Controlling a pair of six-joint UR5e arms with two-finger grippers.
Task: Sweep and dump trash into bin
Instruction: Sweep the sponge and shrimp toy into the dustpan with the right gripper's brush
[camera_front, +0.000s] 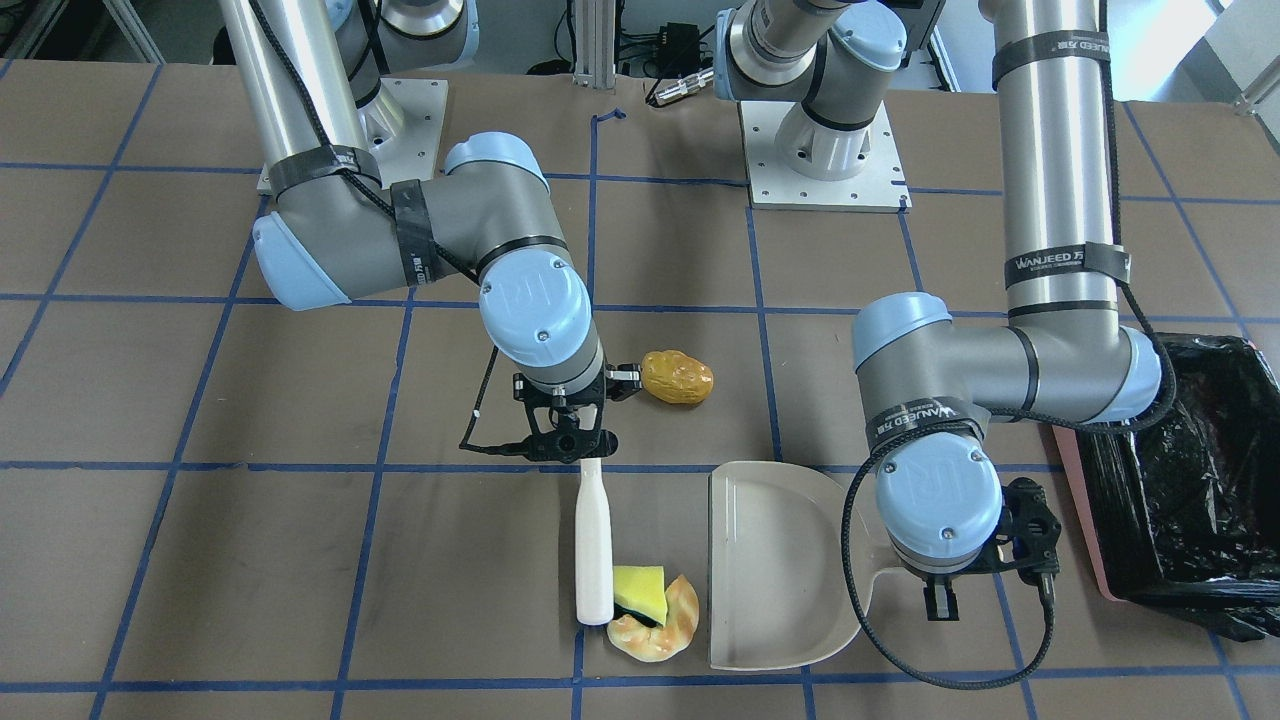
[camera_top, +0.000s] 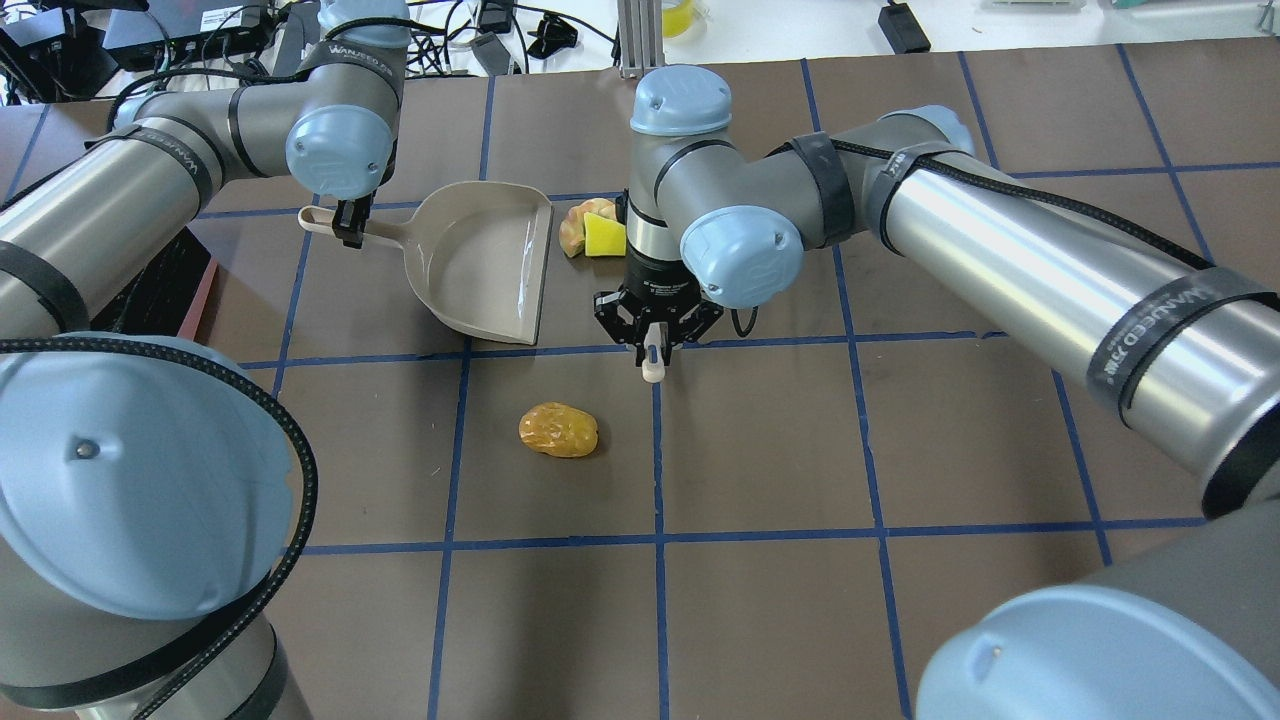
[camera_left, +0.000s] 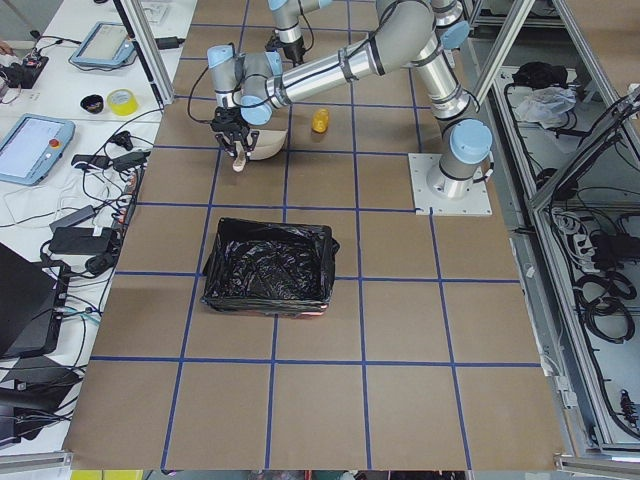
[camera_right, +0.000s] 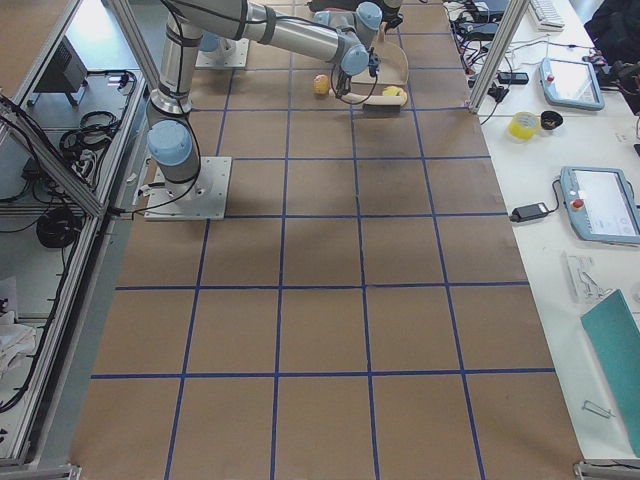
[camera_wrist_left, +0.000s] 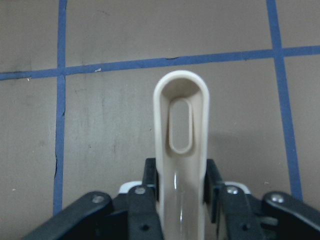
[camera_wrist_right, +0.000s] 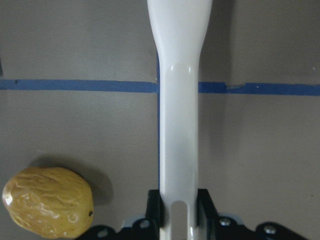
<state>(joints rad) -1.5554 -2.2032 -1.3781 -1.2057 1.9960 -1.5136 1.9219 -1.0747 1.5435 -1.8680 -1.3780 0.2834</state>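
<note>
Right tool (camera_top: 651, 355) pinches the white sweeper (camera_front: 593, 540), left tool (camera_top: 350, 230) the dustpan (camera_front: 775, 560). Sponge (camera_front: 640, 590) & croissant (camera_front: 665, 630) lie beside its mouth; potato lump (camera_front: 677, 377) well apart — prob. rolls wide if swept fast.

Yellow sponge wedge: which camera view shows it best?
Exterior front-facing: the yellow sponge wedge lies unobstructed, its dark underside visible. Overhead shows it smaller, beside the right arm's wrist; exterior right, a yellow speck; the rest miss it.

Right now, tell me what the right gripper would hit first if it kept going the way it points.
Probably the table: the right gripper points down at it, shut on the white handle. The potato sits off to one side.
</note>
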